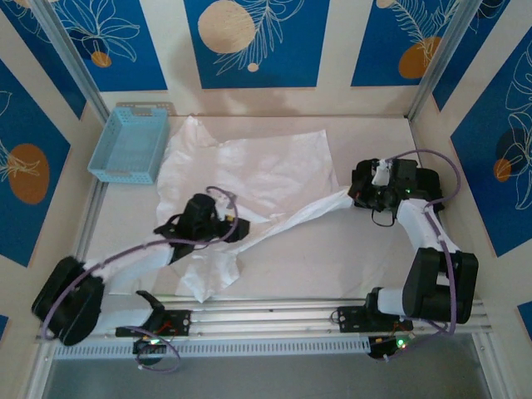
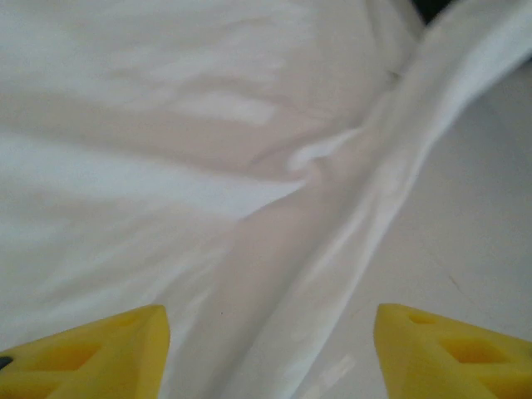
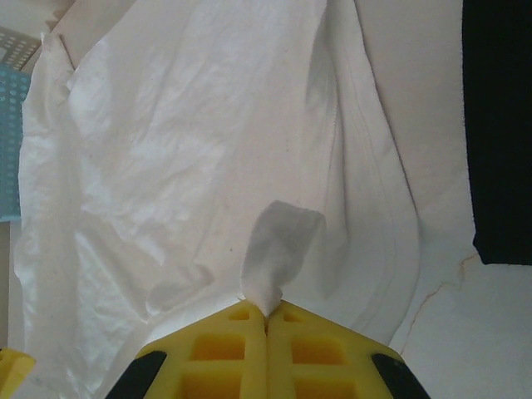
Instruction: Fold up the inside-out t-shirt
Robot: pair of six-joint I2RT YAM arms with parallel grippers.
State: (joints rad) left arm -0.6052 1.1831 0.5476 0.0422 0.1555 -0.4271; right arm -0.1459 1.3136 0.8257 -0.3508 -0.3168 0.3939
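Note:
The inside-out t-shirt (image 1: 249,170) is white and lies loosely spread over the table's middle, with a long fold (image 1: 307,214) pulled taut toward the right. My left gripper (image 1: 199,223) hovers low over its near left part. In the left wrist view this left gripper (image 2: 270,353) is open, its yellow fingers (image 2: 100,349) wide apart with the t-shirt's creased cloth (image 2: 274,208) and, on the right, bare table below them. My right gripper (image 1: 356,196) holds the end of the taut fold. In the right wrist view the right gripper (image 3: 266,314) is shut on a small pinch of the t-shirt (image 3: 278,241).
A light blue basket (image 1: 129,145) stands at the back left corner, just off the shirt's edge. A black shape (image 3: 499,125) fills the right edge of the right wrist view. Bare table (image 1: 374,258) shows near right, and walls close in on all three far sides.

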